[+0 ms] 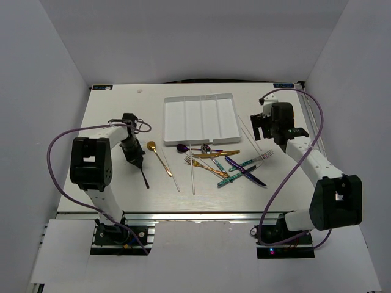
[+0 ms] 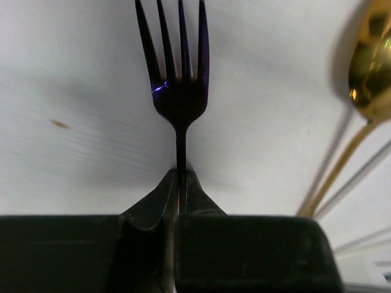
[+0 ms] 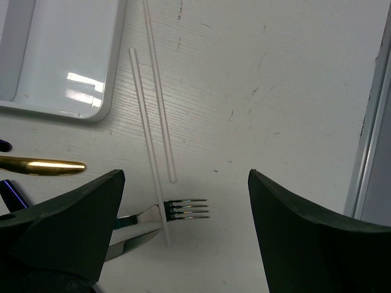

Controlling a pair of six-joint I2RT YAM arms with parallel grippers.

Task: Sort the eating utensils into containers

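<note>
Over on the left, the left gripper (image 1: 139, 163) has its jaws pinched tight on the thin handle of a purple fork (image 1: 145, 178). In the left wrist view the fingers (image 2: 156, 204) meet on the stem just behind the neck, and the purple fork (image 2: 178, 91) points its tines straight away from them. I can't tell from where I stand whether the fork sits on the table (image 1: 110, 122) or hangs just above it. It is well to the left of the tray (image 1: 183, 119), nearer the front edge. Just beside it to the right lies a gold spoon (image 1: 153, 148), bowl towards the back, and past that two white chopsticks (image 1: 193, 174) lie lengthwise.

On the other side, the right gripper (image 1: 261, 125) hangs with its jaws spread wide and nothing between them. It is off the tray's right end, above another pair of chopsticks (image 3: 145, 122) that run past the tray's corner (image 3: 91, 110). A silver fork (image 3: 186, 209) lies below it, its neck crossed by one of those sticks.

Between the arms, in front of the tray, the remaining utensils (image 1: 220, 162) lie in a loose heap of purple, gold and teal-handled pieces, some crossing each other.
</note>
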